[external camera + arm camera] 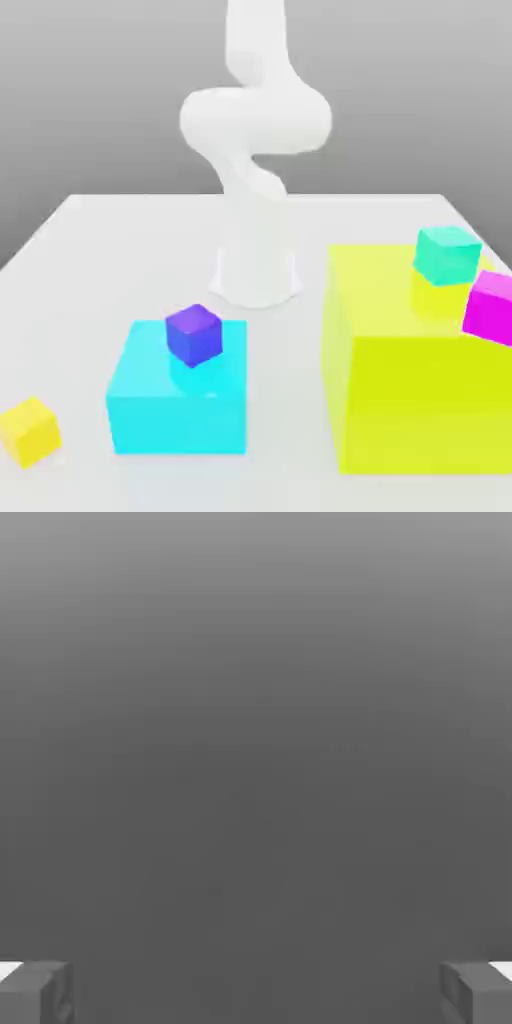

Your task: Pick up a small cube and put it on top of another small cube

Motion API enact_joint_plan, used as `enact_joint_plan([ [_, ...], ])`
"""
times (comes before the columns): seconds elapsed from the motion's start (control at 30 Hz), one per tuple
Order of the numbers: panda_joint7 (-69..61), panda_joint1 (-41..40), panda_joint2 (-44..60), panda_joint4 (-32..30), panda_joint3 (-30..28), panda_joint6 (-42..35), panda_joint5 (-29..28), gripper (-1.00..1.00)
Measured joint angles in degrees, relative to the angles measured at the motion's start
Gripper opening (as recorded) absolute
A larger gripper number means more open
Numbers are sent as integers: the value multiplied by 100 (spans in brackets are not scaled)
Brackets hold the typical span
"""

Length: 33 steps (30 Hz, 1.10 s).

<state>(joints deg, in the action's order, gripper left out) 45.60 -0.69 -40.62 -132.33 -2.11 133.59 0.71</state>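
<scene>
Nearest the camera in the exterior view, a yellow cube [30, 432] sits on the white bench [300, 395], low at the exterior view's left and slightly turned. Beside it, towards the exterior view's right, lies a large cyan block [180, 410] with a small purple cube [194, 335] on its top. Over at the exterior view's right stands the huge yellow-green block [430, 400]; a teal cube [447, 255] rests on its top, as far as I can judge from this angle, and a magenta cube [490, 308] appears just in front of the teal one, cut by the picture's edge. Behind everything rises the white arm [255, 150]. In the hand view, the claw [256, 994] is wide open, its fingers well apart and nothing between them.
</scene>
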Motion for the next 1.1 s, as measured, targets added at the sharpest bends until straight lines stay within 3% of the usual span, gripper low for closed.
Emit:
enact_joint_plan([
  [0.63, -429, -849, 3983, -415, -1478, 1374, 890, 0],
  [0.9, -573, -1429, 5633, -572, -1708, 1979, 1207, 0],
  [1.03, -918, -1795, 6467, -431, -1325, 2558, 1681, 0],
  [1.07, -993, -1889, 6637, -394, -1212, 2688, 1781, -100],
  [1.1, -993, -1889, 6637, -394, -1212, 2688, 1781, -100],
])
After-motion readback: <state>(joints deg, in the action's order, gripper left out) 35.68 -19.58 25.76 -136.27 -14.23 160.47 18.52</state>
